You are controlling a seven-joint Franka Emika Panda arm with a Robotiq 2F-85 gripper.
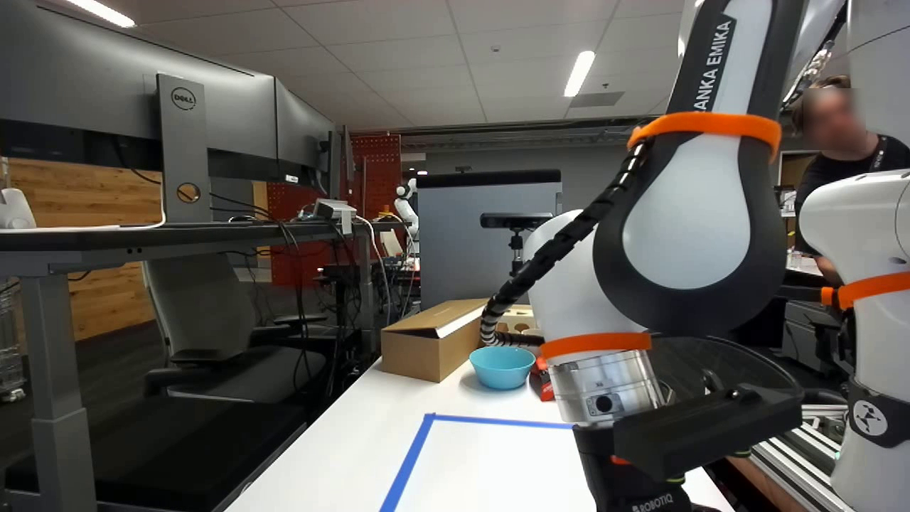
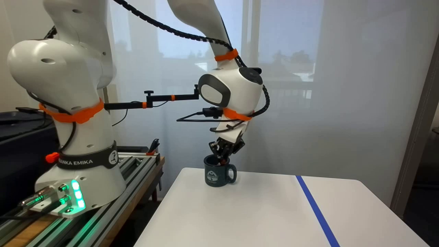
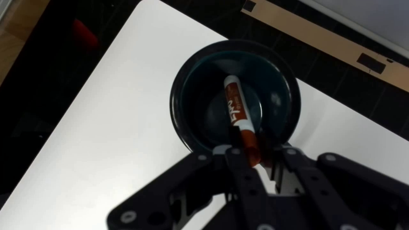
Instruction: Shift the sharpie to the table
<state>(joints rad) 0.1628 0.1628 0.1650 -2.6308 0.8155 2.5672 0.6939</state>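
in an exterior view, left to right: monitors [image 1: 234,107] are being carried by a desk [image 1: 128,240]; a cardboard box [image 1: 419,352] and a blue bowl [image 1: 502,368], near each other, are being supported by the white table [image 1: 334,441]; in an exterior view, left to right: the robot base [image 2: 99,185] is being lit by green lights [image 2: 78,194]; a dark green mug [image 2: 215,178] is being supported upright near a table corner; the gripper [image 2: 223,160] is being held at its mouth; the table is being crossed by blue tape [image 2: 316,209]; wrist view: the marker [image 3: 235,100] is being held tilted inside the mug, its orange cap being pinched between the fingers
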